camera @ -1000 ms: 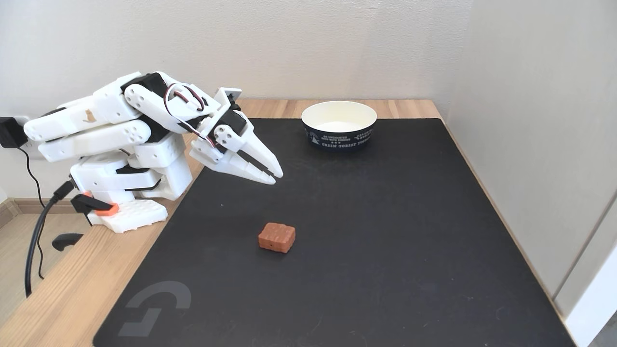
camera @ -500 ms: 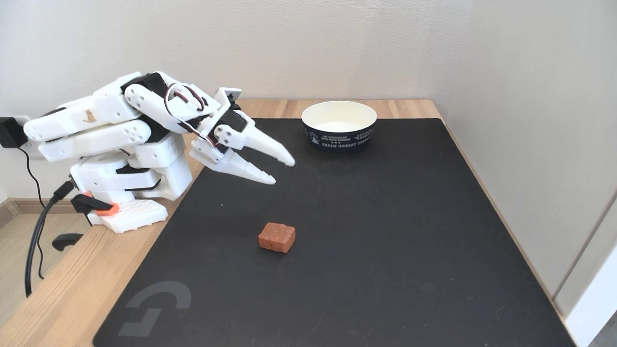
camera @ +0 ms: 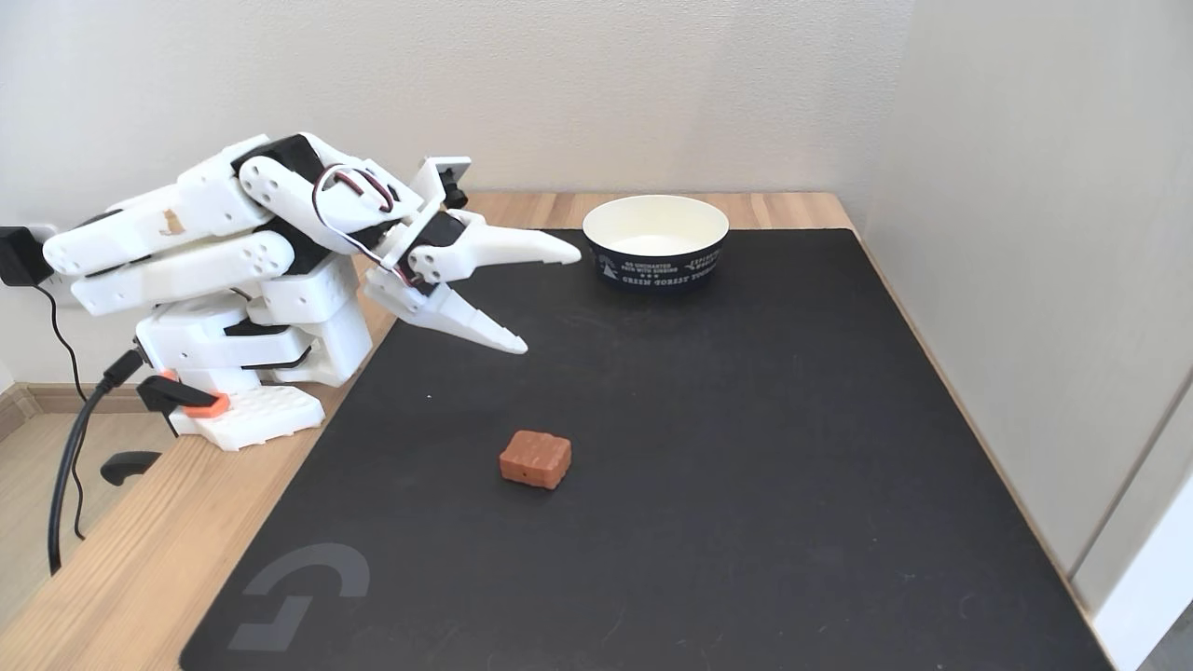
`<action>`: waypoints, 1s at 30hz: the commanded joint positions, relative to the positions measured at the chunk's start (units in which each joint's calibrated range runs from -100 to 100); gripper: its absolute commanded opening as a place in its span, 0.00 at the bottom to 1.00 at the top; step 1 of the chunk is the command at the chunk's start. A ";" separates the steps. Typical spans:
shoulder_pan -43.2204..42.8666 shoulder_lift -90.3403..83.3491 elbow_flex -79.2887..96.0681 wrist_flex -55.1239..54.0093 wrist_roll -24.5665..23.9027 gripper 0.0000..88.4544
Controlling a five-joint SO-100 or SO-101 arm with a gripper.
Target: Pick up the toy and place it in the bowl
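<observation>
Currently, the white two-finger gripper (camera: 550, 300) of the white plastic arm (camera: 186, 238) is hovering above the left rear part of the black rectangular mat (camera: 746, 447) in the fixed view, with its jaws standing wide apart and holding nothing. The upper finger (camera: 522, 247) is pointing roughly level toward the right, its tip lying just left of the round paper bowl (camera: 655, 239), which is white inside and dark navy outside with white printed text. The lower finger (camera: 475, 326) is slanting down and to the right, its tip hanging clear of the mat.

The small reddish-brown squarish toy block (camera: 535, 458) with rounded corners and a ridged top is lying flat on the mat, nearer the camera than the gripper and well apart from both fingers. The bowl is sitting upright at the rear edge of the mat, well apart from the toy block.

The mat is lying on a light wooden table (camera: 121, 568). The arm's white base (camera: 247, 410) is standing at the table's left edge, with an orange clamp (camera: 200, 401) beside it and a black cable (camera: 70, 466) trailing down to the left.
</observation>
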 commanded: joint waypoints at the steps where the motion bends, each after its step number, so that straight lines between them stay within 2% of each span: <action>1: 0.01 4.09 -8.84 2.00 -5.81 0.53; 6: 1.34 22.01 -26.32 2.08 -7.48 0.53; 9: 3.35 36.52 -39.21 3.10 -11.71 0.53; 10: 4.35 47.02 -48.58 6.57 -15.05 0.53; 16: 8.12 77.45 -78.42 21.98 -22.04 0.53; 22: 7.62 89.54 -84.09 22.66 -25.75 0.53; 30: 6.45 96.63 -83.91 22.32 -25.80 0.53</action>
